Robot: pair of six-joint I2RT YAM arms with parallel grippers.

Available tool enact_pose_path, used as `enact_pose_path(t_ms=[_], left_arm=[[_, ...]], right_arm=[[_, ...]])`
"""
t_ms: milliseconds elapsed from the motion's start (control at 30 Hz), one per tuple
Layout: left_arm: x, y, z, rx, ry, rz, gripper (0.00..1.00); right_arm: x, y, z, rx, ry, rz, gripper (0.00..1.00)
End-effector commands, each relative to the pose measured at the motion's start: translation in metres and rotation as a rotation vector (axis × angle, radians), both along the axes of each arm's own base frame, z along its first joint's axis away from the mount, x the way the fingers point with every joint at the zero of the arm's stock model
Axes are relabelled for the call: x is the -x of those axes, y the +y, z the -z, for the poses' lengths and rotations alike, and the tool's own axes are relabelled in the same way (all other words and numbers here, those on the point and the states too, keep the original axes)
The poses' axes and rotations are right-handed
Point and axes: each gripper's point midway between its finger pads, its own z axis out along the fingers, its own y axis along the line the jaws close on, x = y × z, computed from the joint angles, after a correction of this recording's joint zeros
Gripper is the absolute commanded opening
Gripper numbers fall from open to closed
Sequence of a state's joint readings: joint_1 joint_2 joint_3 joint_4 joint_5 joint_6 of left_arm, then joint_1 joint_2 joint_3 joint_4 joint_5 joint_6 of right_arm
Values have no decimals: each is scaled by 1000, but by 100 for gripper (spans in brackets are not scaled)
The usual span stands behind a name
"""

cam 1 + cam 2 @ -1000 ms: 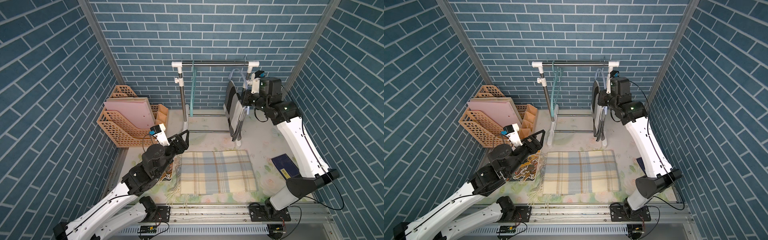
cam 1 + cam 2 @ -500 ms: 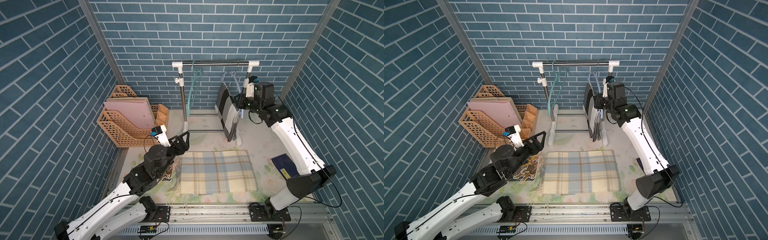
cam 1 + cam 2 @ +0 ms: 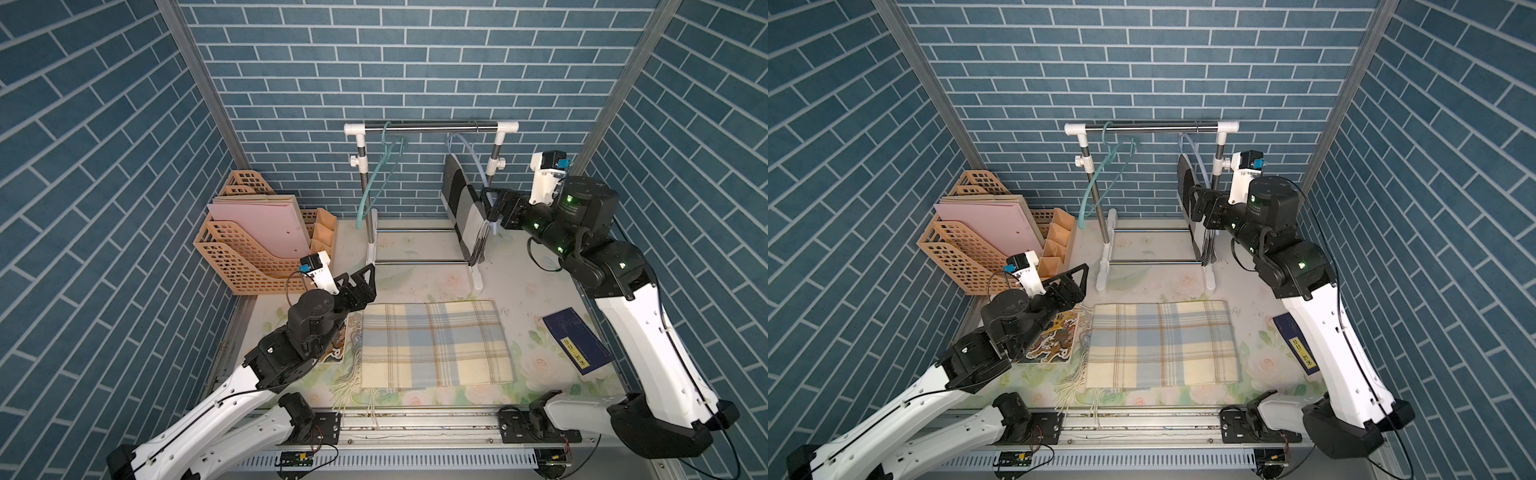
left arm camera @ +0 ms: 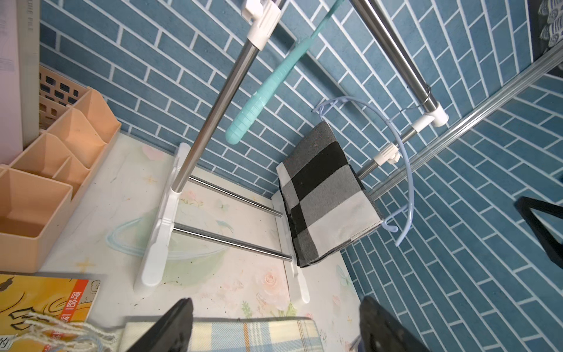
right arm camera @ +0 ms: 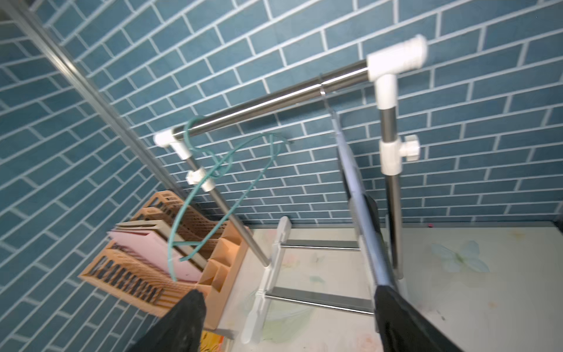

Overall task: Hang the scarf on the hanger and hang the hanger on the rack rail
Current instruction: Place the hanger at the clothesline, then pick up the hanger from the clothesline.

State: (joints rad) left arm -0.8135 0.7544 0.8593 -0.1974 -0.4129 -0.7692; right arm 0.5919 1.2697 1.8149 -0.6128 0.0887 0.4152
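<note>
Right gripper (image 3: 490, 203) gapes (nothing held) beside hung checked scarf (image 3: 459, 203).

two robot arms, left arm (image 3: 232, 399) and right arm (image 3: 636, 332): white shells, black joints, thin black cables (image 3: 530, 251), white wrist cameras (image 3: 320, 272) with blue plugs, green lights on the right arm, black angular jaws.

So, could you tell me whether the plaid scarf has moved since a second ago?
No. The plaid scarf lies where it did, its edge equally far from the blue book in both top views.
</note>
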Motion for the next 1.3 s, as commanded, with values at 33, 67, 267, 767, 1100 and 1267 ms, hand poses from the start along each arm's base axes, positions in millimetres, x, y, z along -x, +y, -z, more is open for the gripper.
enact_pose_path(t_ms=[33,67,267,767,1100,1267], left_arm=[[-3,22,-12,-77,-31,-99,93],[-3,26,-14,-88,-35,-114,94],[-7,44,-36,-194,-124,-210,100],[-130,-17,-106,-546,-127,-149,99],[-200,-24,-72,-619,-13,-127,100],[-215,-31,-64,-610,7,-52,99]], right_arm=[[18,30,14,37,46,-46,87],[19,41,19,38,57,-65,86],[16,102,50,26,63,-146,87],[9,107,172,113,154,-137,88],[32,78,175,111,139,-138,88],[38,68,171,125,122,-127,89]])
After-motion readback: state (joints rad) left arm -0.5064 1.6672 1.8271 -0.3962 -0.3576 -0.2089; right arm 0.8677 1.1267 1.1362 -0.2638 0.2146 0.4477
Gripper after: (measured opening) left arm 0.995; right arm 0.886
